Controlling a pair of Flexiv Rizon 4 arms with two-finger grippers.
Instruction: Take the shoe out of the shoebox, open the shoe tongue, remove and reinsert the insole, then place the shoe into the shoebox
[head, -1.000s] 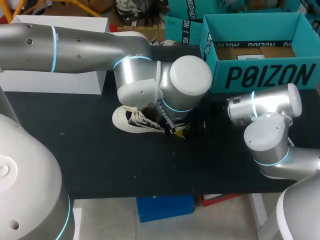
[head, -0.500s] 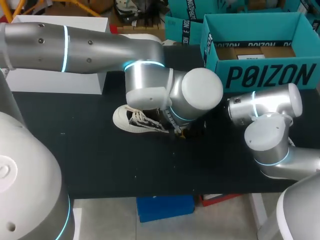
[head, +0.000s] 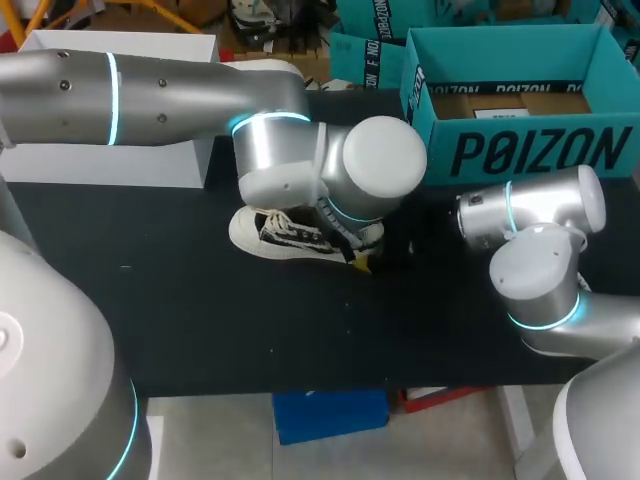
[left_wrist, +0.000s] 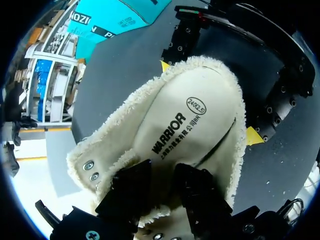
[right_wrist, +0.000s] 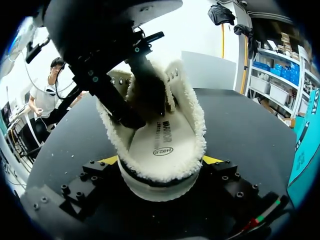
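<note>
A cream fleece-lined shoe (head: 280, 235) with cream laces lies mid-table, its toe toward the left. My right gripper (right_wrist: 160, 162) is shut on its heel, one yellow tip on each side (left_wrist: 252, 136). The insole (right_wrist: 161, 142) lies flat inside the shoe (right_wrist: 150, 170). My left arm comes in over the shoe, and its gripper (left_wrist: 162, 172) is inside the shoe's mouth. Its dark fingers (left_wrist: 131, 192) stand slightly apart above the insole (left_wrist: 185, 125), with nothing pinched between them. The teal shoebox (head: 520, 150) stands open at the back right.
A white box (head: 130, 165) sits at the back left of the black table (head: 200, 320). My left arm's wrist covers the middle of the shoe in the head view. My right arm's elbow (head: 535, 275) hangs over the table's right side.
The left arm swung slightly right, then back. The shoe shifted a little toward the back of the table. The right arm held still.
</note>
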